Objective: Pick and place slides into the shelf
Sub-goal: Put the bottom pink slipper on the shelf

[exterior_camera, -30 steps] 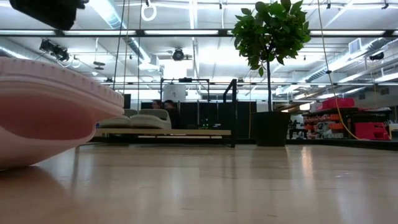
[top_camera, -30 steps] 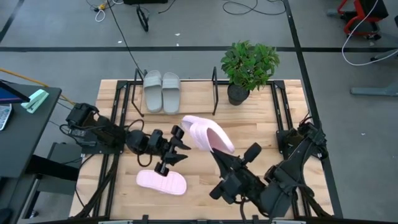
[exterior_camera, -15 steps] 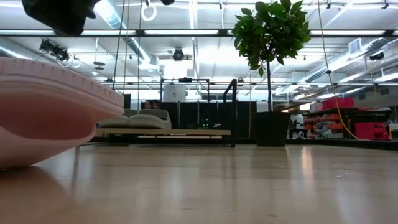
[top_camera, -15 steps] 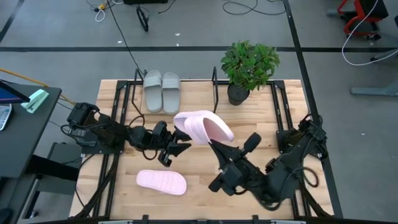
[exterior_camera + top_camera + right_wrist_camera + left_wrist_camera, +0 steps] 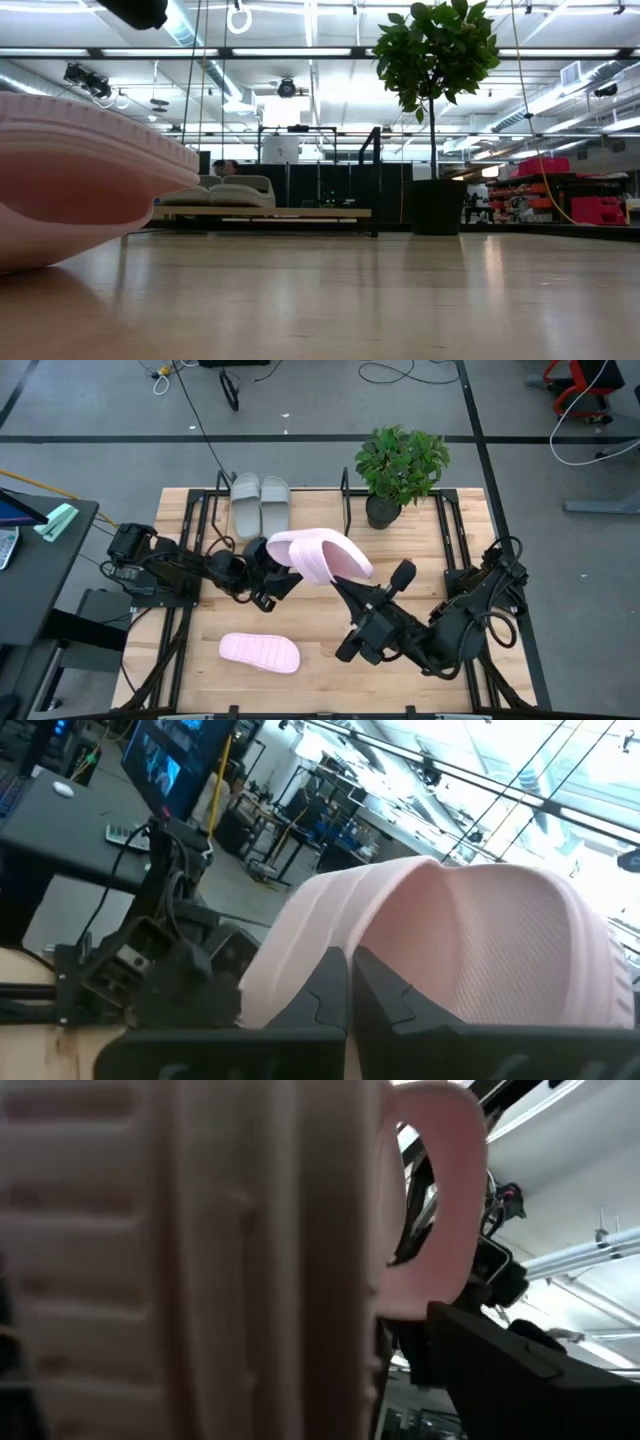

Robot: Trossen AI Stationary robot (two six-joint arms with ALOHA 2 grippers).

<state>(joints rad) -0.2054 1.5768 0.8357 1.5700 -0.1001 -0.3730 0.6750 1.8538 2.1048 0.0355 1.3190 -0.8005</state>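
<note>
One pink slide (image 5: 318,554) is in the air over the table's middle, lifted clear, with my right gripper (image 5: 343,582) shut on it. Its ribbed sole (image 5: 200,1260) fills the left wrist view. My left gripper (image 5: 274,586) is open just left of that slide's end. The second pink slide (image 5: 260,652) lies flat on the table near the front edge and looms large in the low view (image 5: 80,180). Two sage slides (image 5: 260,506) sit side by side on the shelf (image 5: 346,510), also seen in the low view (image 5: 232,190). My right gripper holds the pink slide by its wide strap (image 5: 350,935), at the strap's edge, pinched with one finger (image 5: 400,1005) inside the arch and one outside. It comes from the near right, slanting up. The slide is lifted clear and tilted. My left gripper is close to the slide's left end; I cannot tell whether it touches.
A potted plant (image 5: 400,465) stands at the far edge, just right of the shelf's right upright. Black arm frames (image 5: 460,550) run along both sides of the table. Bare board on the shelf (image 5: 315,510) lies right of the sage pair.
My right gripper has carried the pink slide up and toward the far left, closer to the shelf. My left gripper has moved toward the far edge and in beside the slide's left end. The pink slide on the table has stayed put.
</note>
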